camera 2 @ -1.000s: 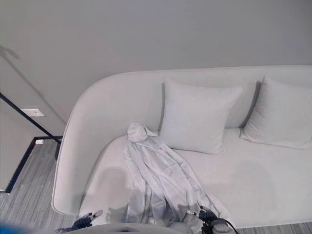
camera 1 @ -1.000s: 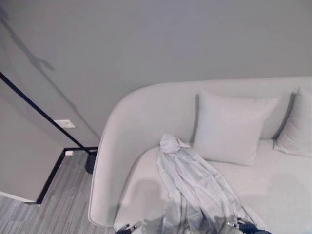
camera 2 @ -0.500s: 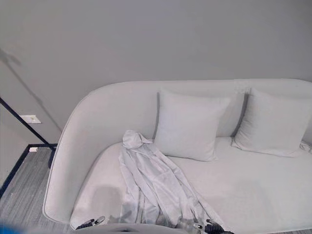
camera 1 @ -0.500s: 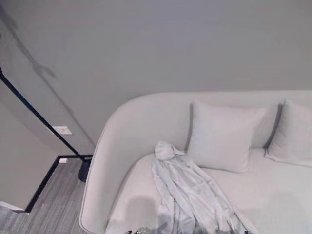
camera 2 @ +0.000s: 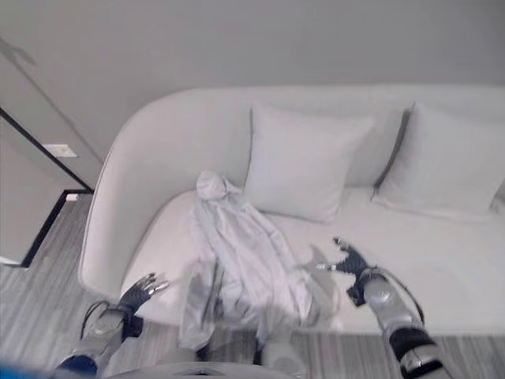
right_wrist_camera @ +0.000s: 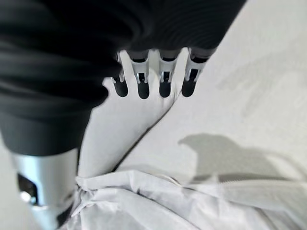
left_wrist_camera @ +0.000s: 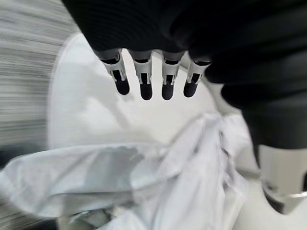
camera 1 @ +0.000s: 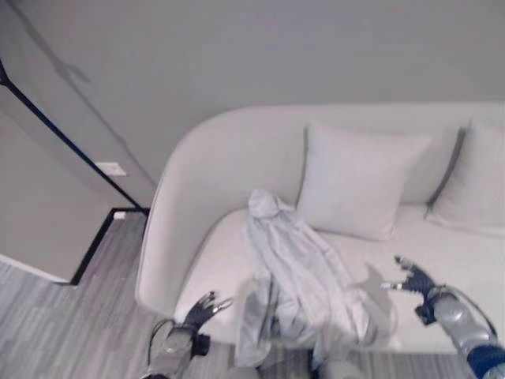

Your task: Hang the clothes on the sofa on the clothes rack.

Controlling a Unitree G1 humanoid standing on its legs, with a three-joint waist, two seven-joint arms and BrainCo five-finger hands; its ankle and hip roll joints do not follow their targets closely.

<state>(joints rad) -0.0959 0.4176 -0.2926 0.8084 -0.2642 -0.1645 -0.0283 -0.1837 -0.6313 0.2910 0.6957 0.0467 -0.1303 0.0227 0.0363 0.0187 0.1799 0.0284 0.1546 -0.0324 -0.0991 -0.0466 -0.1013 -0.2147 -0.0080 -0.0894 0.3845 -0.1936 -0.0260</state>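
Garment (camera 1: 296, 276), pale grey and crumpled, lies on the sofa (camera 1: 229, 181) seat with its lower end spilling over the front edge at about 6 o'clock and its bunched top pointing to 12 o'clock, toward the cushions.

Nearest, the left hand (camera 1: 201, 309) hovers off the sofa's front edge at 7 o'clock, just beside the hanging hem, fingers straight and spread, holding nothing. In its wrist view the fingers (left_wrist_camera: 144, 79) point over the cloth without touching it. The right hand (camera 1: 414, 280) floats above the bare seat at 4 o'clock, near the garment's right edge, fingers (right_wrist_camera: 163, 79) also straight and apart, empty.

Farther back, one cushion (camera 1: 359, 181) leans against the backrest just beyond the garment's top, and a second cushion (camera 1: 473, 185) sits at 2 o'clock. A thin black rack (camera 1: 55, 130) stands on the floor at 10 o'clock, right beside the sofa's rounded end.

Risks, as a judgement: the cloth is loose and layered, so a grasp may catch only one fold and let the rest trail, drag on the floor or slide off. The overhanging end may pull the whole piece down if nudged.

Hard to make out: collar, sleeves and any hanger are lost in the folds; the rack's top bar and most of its base are cut off.
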